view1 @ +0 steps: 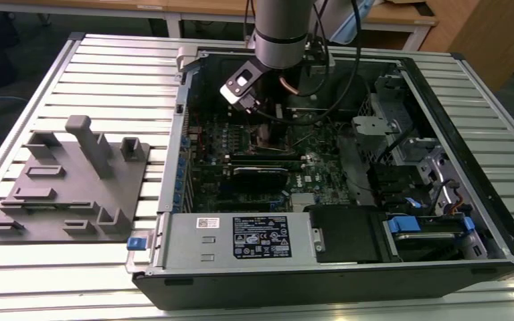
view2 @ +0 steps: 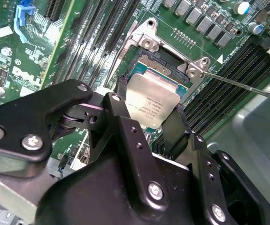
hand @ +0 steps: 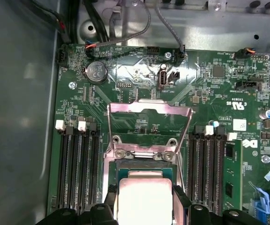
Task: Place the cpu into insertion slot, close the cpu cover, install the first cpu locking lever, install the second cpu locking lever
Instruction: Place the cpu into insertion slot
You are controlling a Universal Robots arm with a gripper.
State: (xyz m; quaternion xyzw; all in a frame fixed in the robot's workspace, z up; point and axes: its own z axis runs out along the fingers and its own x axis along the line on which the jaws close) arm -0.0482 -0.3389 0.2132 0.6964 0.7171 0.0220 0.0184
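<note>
My gripper point(view2: 150, 107) is shut on the cpu point(view2: 154, 104), a flat silver-grey square held by two opposite edges between black fingers point(view2: 174, 127). The chip sits low over the insertion slot point(view2: 165, 66), whose gold-brown contacts and silvery rim show beyond it; I cannot tell if it rests in the slot. In the first wrist view the cpu point(hand: 144, 202) lies over the slot point(hand: 144, 169), and the cpu cover point(hand: 149, 111), a thin silvery frame, stands raised open behind it. A thin locking lever point(view2: 247, 87) sticks out sideways. In the exterior view the gripper point(view1: 270, 127) reaches down into the case.
Long black memory slots point(hand: 76, 168) flank the socket on both sides. The open computer case point(view1: 436, 93) holds a power supply box point(view1: 239, 237), drive bays point(view1: 417, 160) and loose cables. A grey fixture tray point(view1: 69, 180) lies on the slatted table at the exterior view's left.
</note>
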